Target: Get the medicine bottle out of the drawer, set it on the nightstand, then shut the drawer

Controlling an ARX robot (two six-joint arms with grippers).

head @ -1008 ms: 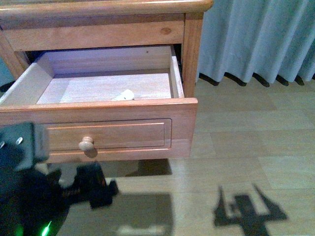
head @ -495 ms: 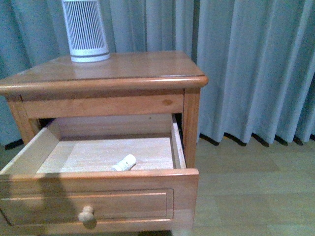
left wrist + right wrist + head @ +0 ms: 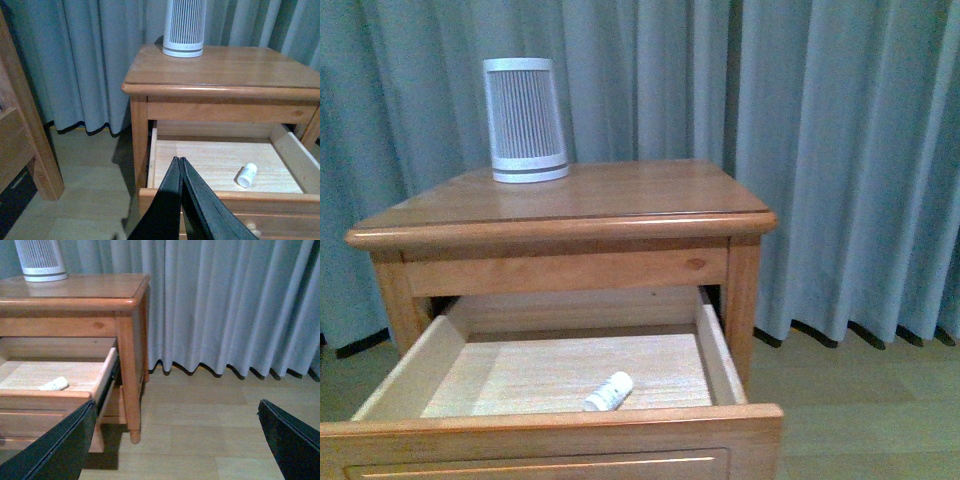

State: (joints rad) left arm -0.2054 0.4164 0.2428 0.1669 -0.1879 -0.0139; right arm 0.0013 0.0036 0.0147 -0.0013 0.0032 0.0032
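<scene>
The small white medicine bottle [image 3: 609, 391] lies on its side on the pale floor of the open drawer [image 3: 550, 428] of the orange-brown nightstand [image 3: 580, 200]. It also shows in the left wrist view [image 3: 247, 175] and the right wrist view [image 3: 54, 384]. My left gripper [image 3: 179, 161] is shut and empty, hovering in front of the drawer's front edge [image 3: 225, 201], left of the bottle. My right gripper [image 3: 175, 412] is open and empty, over the floor to the right of the nightstand [image 3: 75, 295]. Neither gripper shows in the front view.
A large white-grey ribbed cylinder [image 3: 525, 121] stands at the back left of the nightstand top. Grey curtains [image 3: 840, 150] hang behind. A plain wooden bed frame [image 3: 20, 135] stands to the left. Wooden floor [image 3: 210, 430] lies to the right.
The front view has risen from the drawer front and floor to the nightstand top and curtains. The bottle has stayed in the drawer. The dark arm shapes have left the view.
</scene>
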